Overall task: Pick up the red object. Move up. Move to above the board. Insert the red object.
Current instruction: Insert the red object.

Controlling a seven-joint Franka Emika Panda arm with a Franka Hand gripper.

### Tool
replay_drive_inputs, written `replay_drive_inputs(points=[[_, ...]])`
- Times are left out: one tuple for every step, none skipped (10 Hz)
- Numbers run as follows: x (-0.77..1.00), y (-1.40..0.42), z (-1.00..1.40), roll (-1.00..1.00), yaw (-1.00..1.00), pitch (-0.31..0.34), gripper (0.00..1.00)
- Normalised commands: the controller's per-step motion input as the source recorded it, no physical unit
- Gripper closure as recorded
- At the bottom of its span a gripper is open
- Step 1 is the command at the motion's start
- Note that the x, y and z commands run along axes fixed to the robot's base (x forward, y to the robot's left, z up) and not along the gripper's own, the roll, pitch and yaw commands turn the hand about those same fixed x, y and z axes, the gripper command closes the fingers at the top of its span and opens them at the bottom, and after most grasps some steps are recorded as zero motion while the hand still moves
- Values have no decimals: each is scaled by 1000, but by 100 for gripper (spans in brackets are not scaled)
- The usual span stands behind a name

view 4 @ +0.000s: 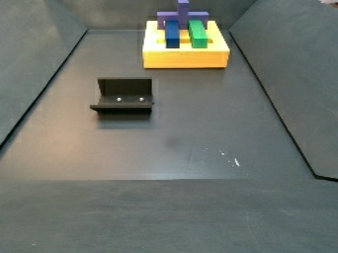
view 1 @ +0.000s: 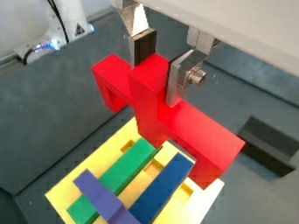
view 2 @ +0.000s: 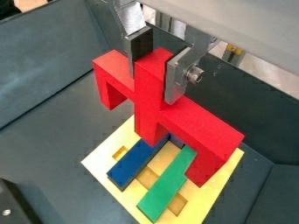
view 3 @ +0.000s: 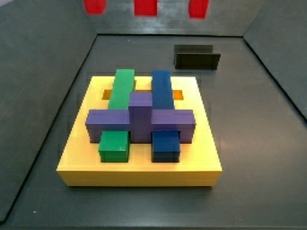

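Clearly the biggest thing in the scene is the dark counter (view 4: 172, 138), a flat grey floor with raised walls, and on it sits the board (view 3: 142, 166), a thick yellow slab. It carries a purple cross block (view 3: 142, 119) laid over a long green bar (view 3: 121, 94) and a long blue bar (view 3: 160, 92), with orange-lined slots (view 3: 178, 92) showing beside the bars at the far end. Apart from the board on the counter stands the fixture (view 4: 125, 96), a dark L-shaped bracket with nothing in it.

Next in size is the red object (view 1: 163, 114), a bright red arch with crossbar, legs and a central post. In both wrist views it hangs in the air over the board, and in a side view three red patches (view 3: 145, 7) show at the upper edge of the frame, probably its legs and post, well clear of the bars below.

Smallest is the gripper (view 2: 159, 63): the jaws are closed onto the red object's upright post, one dark-padded finger (view 2: 140, 44) behind it and a silver plate (view 2: 183, 74) pressed on the other side, so the opening is just the post's thickness.

As a judgement, picking up and lifting are done, and the carry to above the board looks finished or nearly so. What remains is lowering and inserting the piece; which slots it lines up with cannot be told from these views.
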Motion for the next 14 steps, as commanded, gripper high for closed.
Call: replay_drive_inputs(points=[[0, 149, -451, -366, 69, 0, 100], [0, 169, -474, -351, 140, 0, 100], [-186, 134, -840, -91, 143, -136, 100], [-146, 29, -874, 140, 83, -156, 100], [-160, 0, -803, 256, 86, -120, 100], [-186, 0, -743, 296, 77, -100, 100], [-151, 0, -709, 326, 51, -63, 100], [-183, 0, -677, 346, 69, -50, 100], [-97, 0, -529, 139, 43, -44, 100], [0, -9, -331, -46, 63, -91, 100], [186, -37, -154, -29, 86, -36, 100], [200, -29, -29, 0, 83, 0, 100], [117, 0, 0, 0, 51, 0, 100], [143, 0, 0, 0, 74, 0, 100]])
